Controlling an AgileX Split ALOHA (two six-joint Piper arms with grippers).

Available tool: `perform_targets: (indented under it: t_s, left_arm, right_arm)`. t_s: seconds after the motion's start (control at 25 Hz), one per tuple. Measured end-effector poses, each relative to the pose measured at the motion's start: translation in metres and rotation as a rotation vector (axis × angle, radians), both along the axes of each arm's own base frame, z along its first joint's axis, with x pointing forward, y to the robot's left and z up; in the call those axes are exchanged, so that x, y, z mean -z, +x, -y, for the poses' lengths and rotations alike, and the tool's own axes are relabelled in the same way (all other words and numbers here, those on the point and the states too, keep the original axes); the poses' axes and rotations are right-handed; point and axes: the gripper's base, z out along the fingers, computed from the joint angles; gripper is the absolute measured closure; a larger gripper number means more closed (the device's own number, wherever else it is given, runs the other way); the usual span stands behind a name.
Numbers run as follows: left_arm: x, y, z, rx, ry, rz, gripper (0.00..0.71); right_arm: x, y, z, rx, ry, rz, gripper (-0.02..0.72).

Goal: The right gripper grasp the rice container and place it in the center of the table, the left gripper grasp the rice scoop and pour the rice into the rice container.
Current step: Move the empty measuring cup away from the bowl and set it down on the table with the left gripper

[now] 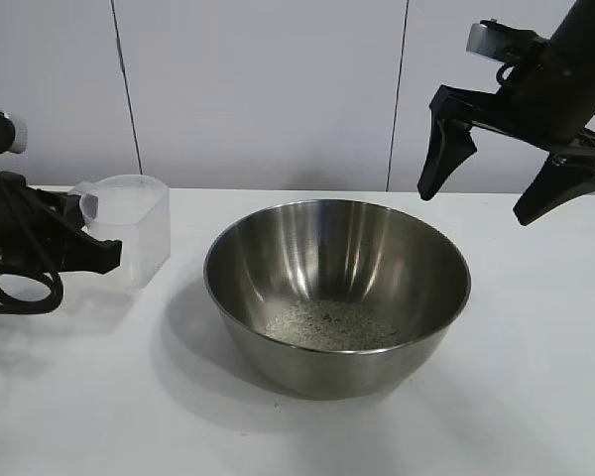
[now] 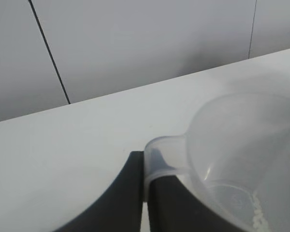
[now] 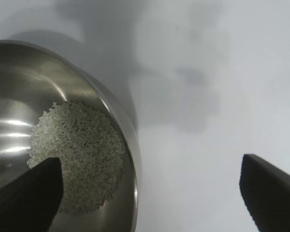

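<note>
- Steel bowl (image 1: 337, 296) stands at the centre of the exterior frame on the white table (image 1: 535, 377), with a flat heap of rice (image 1: 329, 325) in its bottom.
- Right claw (image 1: 486, 193) hangs in the upper right of the frame, above and just past the bowl's right rim, its two fingers spread wide with nothing between them.
- From the right wrist camera, the bowl (image 3: 111, 111) fills the left side of the frame and the rice (image 3: 79, 152) lies inside it; one finger shows over the bowl, the other over bare table.
- Clear plastic cup (image 1: 131, 226) is held up off the table, slightly tilted, at the left of the frame, well left of the bowl.
- Left claw (image 1: 91, 246) is clamped shut on the cup's handle (image 2: 160, 159), at the far left edge.
- A few grains (image 2: 258, 220) cling inside the cup (image 2: 241, 145).
</note>
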Motion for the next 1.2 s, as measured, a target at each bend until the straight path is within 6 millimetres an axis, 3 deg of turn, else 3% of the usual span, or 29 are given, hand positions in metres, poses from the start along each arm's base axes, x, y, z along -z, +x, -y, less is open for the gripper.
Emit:
perform_targets:
  t_s: [0.36, 1.2]
  left_arm:
    - [0.027, 0.012, 0.006, 0.034, 0.027, -0.052, 0.703]
    - [0.029, 0.015, 0.006, 0.015, 0.025, -0.055, 0.701]
  right_arm:
    - [0.000, 0.001, 0.000, 0.003, 0.003, 0.006, 0.021]
    - [0.000, 0.001, 0.000, 0.004, 0.004, 0.007, 0.021]
